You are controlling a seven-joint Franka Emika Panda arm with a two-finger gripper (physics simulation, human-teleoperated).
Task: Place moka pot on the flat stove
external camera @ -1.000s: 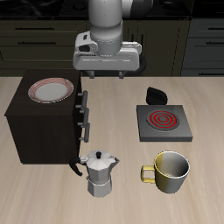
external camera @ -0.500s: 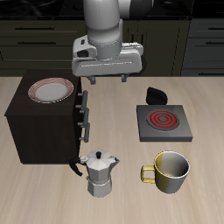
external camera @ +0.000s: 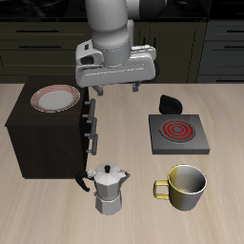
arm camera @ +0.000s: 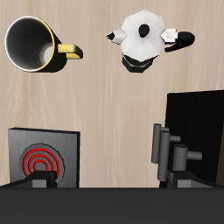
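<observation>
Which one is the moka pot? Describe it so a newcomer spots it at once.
Start at the dark cabinet with the plate on top. Just in front of its corner, near the table's front edge, stands the moka pot, beside the mug. It is faceted silver metal with a knobbed lid and black handle; the mug is yellowish and open-topped.

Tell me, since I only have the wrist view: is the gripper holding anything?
Observer: No. The exterior view shows the gripper open and empty, high above the table and well apart from the moka pot.
Operator: Anything on top of the dark cabinet?
Observer: Yes, a red-rimmed plate lies on top of the cabinet.
Operator: Is the pot upright?
Observer: Yes, it stands upright on the table with its lid on.
</observation>
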